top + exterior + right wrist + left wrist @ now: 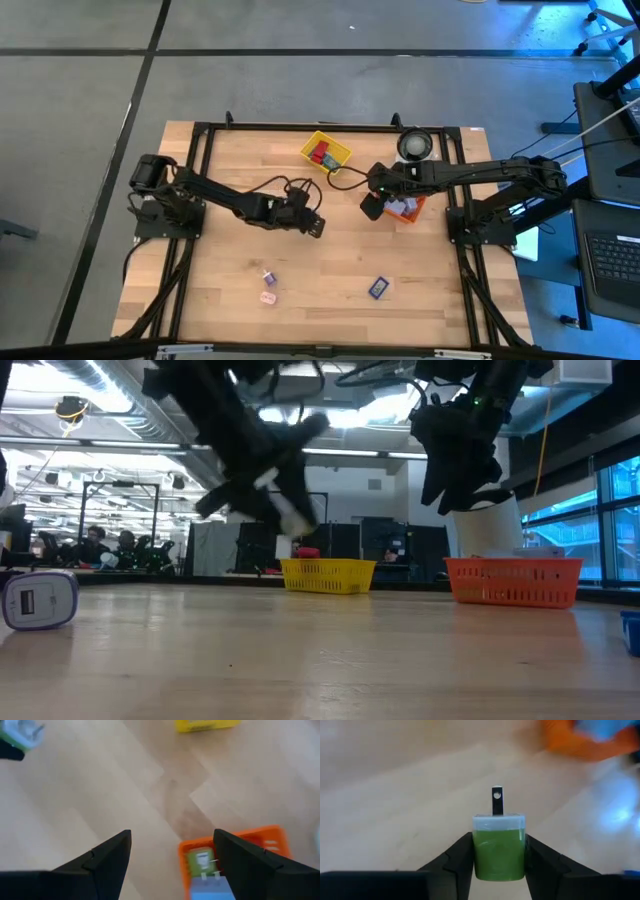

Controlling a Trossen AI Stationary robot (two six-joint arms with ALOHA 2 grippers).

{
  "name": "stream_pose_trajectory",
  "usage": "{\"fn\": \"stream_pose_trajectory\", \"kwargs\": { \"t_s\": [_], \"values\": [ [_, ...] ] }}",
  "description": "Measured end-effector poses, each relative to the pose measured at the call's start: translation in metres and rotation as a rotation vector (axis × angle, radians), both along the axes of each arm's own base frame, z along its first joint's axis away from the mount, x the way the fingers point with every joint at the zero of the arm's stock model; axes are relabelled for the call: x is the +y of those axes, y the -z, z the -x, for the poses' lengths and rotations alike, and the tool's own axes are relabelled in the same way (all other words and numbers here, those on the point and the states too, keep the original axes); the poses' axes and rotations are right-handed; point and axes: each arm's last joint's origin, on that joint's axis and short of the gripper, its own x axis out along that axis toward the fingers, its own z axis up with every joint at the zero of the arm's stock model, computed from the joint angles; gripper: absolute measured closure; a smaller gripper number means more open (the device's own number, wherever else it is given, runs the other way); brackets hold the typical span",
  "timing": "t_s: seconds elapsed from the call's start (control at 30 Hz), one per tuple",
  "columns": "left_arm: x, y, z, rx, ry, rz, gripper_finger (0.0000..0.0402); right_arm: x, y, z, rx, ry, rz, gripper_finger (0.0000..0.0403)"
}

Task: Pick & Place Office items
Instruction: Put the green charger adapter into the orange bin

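The left gripper (499, 870) is clamped on a green charger block (499, 847), its white cap and a metal prong pointing away from the fingers. In the high view this gripper (314, 224) hangs over the middle of the wooden table (230, 180), well to the left of the orange bin (408, 209) and apart from it. In the low view it (285, 510) is raised clear of the tabletop, though blur there makes the held piece hard to pick out.

The right gripper (172, 865) has its fingers spread apart with nothing between them, and it sits just beside the orange bin's (240, 842) left edge, above the boards. Inside that bin lie a green-and-white piece (200, 860) and a light blue one (207, 887), touching each other.

The yellow bin (325, 152) stands up and to the left of the orange bin, near the table's far edge, with red pieces (320, 154) in it. A white round roll (414, 146) (dark in its centre) sits just beyond the orange bin.

Well away from the orange bin, toward the near edge, a dark blue block (378, 288) lies alone on the wood. Farther left lie a lavender piece (267, 277) and a pink piece (268, 297), close together.
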Motion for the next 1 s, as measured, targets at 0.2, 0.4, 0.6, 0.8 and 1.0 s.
{"fn": "stream_pose_trajectory", "kwargs": {
  "t_s": [0.2, 0.4, 0.6, 0.8, 1.0],
  "values": [
    [0.002, -0.034, -0.004, -0.154, 0.101, -0.188, 0.0266, 0.002, -0.002, -0.005, -0.068, -0.005, -0.072, 0.0119],
    [0.003, -0.057, -0.003, -0.182, 0.127, -0.449, 0.0266, 0.002, -0.008, -0.015, -0.192, -0.007, -0.11, 0.0119],
    [0.003, -0.067, -0.005, -0.156, 0.161, -0.636, 0.0265, 0.004, -0.016, -0.025, -0.323, -0.062, -0.158, 0.0119],
    [0.004, -0.068, -0.004, -0.099, 0.13, -0.731, 0.0265, 0.005, -0.022, -0.031, -0.401, -0.098, -0.165, 0.0119],
    [0.004, -0.068, -0.003, -0.061, 0.139, -0.776, 0.0265, 0.004, -0.032, -0.038, -0.532, -0.097, -0.158, 0.0119]
  ]
}}
